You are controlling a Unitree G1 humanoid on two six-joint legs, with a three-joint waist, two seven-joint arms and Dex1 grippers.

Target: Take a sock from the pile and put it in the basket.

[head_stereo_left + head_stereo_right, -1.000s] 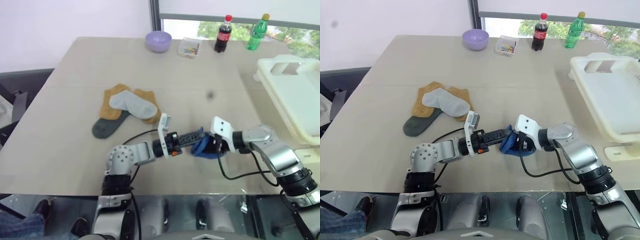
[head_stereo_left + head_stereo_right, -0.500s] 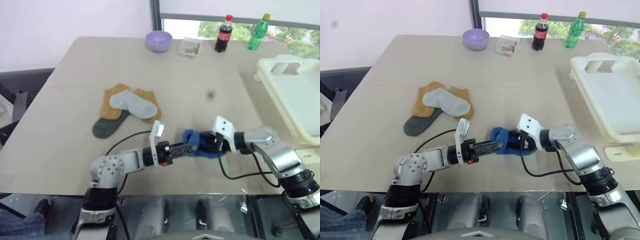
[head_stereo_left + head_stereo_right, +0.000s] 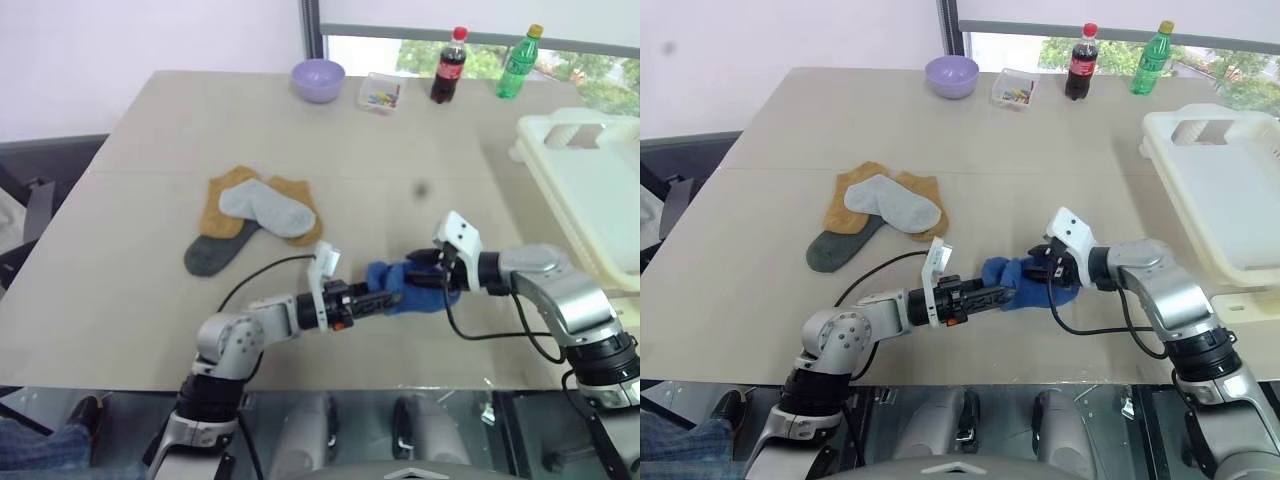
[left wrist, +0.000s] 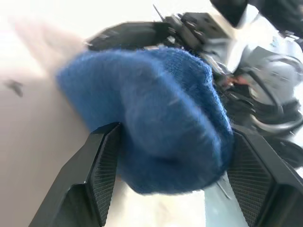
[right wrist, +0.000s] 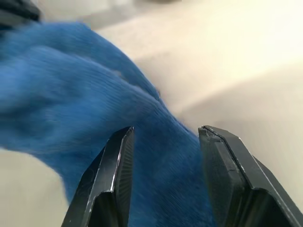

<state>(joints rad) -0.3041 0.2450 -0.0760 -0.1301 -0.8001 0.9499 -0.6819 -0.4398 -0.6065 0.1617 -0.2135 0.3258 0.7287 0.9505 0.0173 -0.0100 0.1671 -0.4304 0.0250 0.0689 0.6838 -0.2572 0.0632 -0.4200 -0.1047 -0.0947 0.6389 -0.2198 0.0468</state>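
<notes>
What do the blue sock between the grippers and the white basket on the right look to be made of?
Blue sock: soft knitted fabric, matte and slightly fuzzy; ribbed stitches and loose fibres show in the wrist views, and it sags and folds between the grippers. Basket: looks like rigid moulded plastic, smooth off-white with a slight sheen; a handle cut-out in its thick rim keeps crisp edges.

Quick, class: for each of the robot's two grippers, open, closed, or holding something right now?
Left gripper: fingers either side of the blue sock; cannot tell whether it grips.
Right gripper: part open, fingers apart over the blue sock.
</notes>
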